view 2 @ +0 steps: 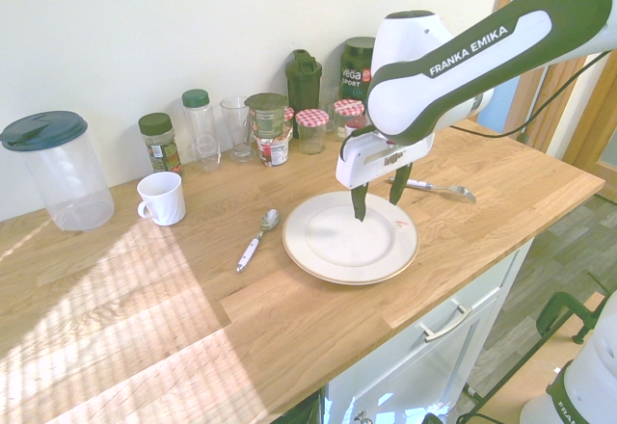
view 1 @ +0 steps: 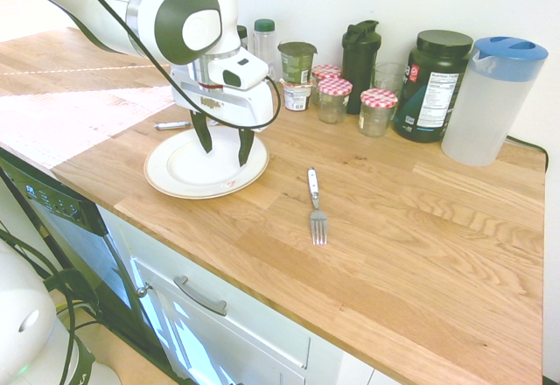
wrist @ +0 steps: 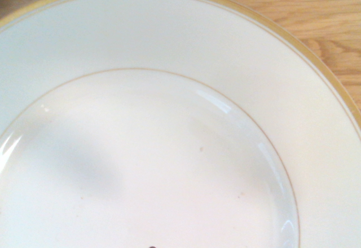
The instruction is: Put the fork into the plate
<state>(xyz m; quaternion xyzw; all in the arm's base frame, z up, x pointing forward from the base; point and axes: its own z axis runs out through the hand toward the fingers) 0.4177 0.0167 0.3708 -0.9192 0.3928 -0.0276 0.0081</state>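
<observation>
1 fork (view 1: 316,206) on counter, apart from 1 plate (view 1: 171,178); gripper (view 1: 223,144) above plate, jaws wide, empty; 1 spoon (view 2: 257,238).

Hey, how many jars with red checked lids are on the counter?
3, all in the row along the wall: the back jar, the front jar just before it, and the right jar next to the dark tub. Others may be hidden behind the containers.
</observation>
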